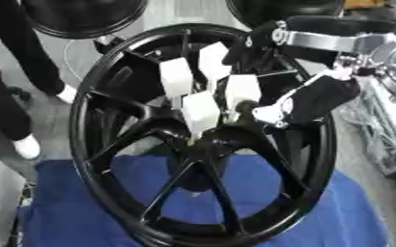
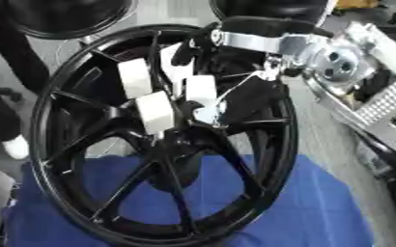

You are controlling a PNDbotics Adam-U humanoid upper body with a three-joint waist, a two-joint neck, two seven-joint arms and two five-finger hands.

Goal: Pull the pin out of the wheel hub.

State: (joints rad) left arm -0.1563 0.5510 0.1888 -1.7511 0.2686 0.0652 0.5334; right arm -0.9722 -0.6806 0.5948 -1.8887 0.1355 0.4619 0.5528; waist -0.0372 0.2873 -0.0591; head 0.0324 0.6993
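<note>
A large glossy black alloy wheel hub (image 1: 203,140) with thin paired spokes fills the middle of both views, tilted with its face toward the camera. Its lower rim sits on a blue cloth (image 1: 75,212) spread over the desk. The spokes run inward to a dark centre, where the metal is deeply shadowed.

Just above that centre, the right robot hand (image 1: 203,91) reaches in from the upper right, its black and silver arm crossing over the upper rim. Its black fingers (image 1: 200,112) are bent and spread apart by the white blocks on the hub, the lowest fingertip lying just right of the centre. At that fingertip a large white block (image 1: 191,140) shows against the black metal; whether this is the pin cannot be made out, nor whether the fingers actually pinch it.

To the right of the wheel, a silver metal frame (image 2: 379,106) stands beside the desk.

The left robot hand shows in neither view.
</note>
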